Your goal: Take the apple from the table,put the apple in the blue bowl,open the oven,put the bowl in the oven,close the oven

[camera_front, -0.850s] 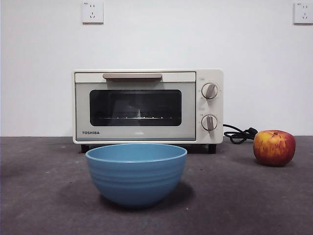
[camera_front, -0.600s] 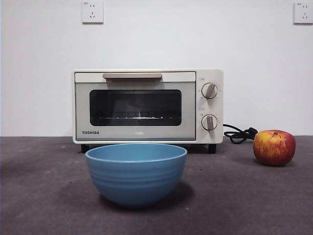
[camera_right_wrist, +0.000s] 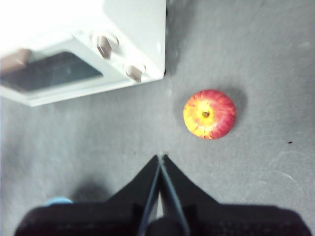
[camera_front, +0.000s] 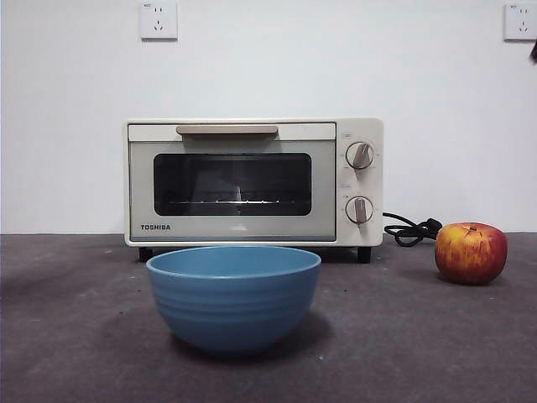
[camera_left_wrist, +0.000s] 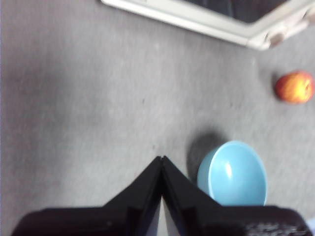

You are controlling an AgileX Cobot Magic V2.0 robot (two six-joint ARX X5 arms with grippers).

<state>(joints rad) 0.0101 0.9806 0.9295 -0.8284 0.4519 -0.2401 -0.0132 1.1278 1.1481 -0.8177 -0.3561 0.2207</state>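
Step one, fetching the round red-and-yellow apple (camera_right_wrist: pixel 209 114), was barely begun: it sat alone on the dark grey table (camera_front: pixel 67 336) at right of the front frame, my right gripper (camera_right_wrist: pixel 160 158) high above it, jaws pressed together, needing to part and descend. My left gripper (camera_left_wrist: pixel 161 160), jaws likewise together, waited to the left of the empty matte blue bowl (camera_front: pixel 234 295); both wrist frames were blurred and cut off most of the cream-white toaster oven (camera_front: pixel 253 181), whose door stood closed.

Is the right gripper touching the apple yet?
Apart. In the right wrist view the right gripper, jaws shut, hangs above the table with bare surface between its tips and the apple.
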